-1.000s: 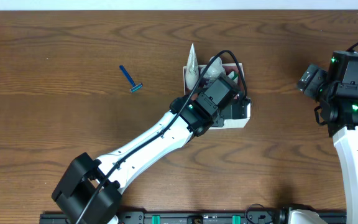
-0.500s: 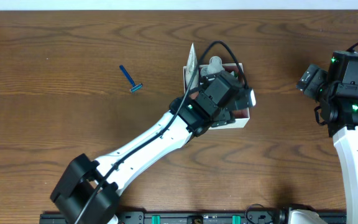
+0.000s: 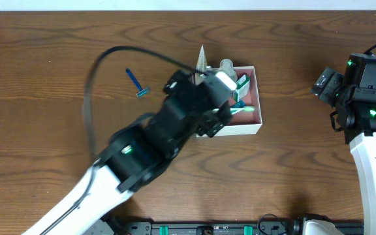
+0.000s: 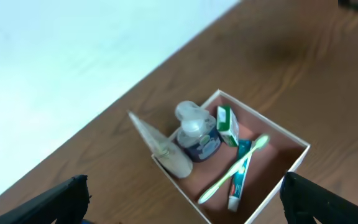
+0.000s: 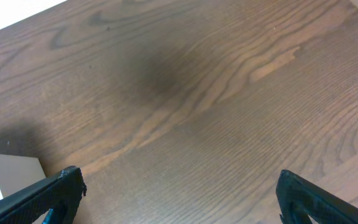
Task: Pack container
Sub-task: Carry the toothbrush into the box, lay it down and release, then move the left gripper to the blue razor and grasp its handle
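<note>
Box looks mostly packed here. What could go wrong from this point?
The pale tube leans on the box wall with its tip outside; a nudge could tip it out. The razor lies flat on the table, thin, so the open left claw might slip off it or push it away.

The container, white-walled and dusty pink inside, holds a pale green toothbrush, a teal-and-white tube and a green-and-white carton, while left of it a blue razor lies on the dark brown, wavy-grained table.
</note>
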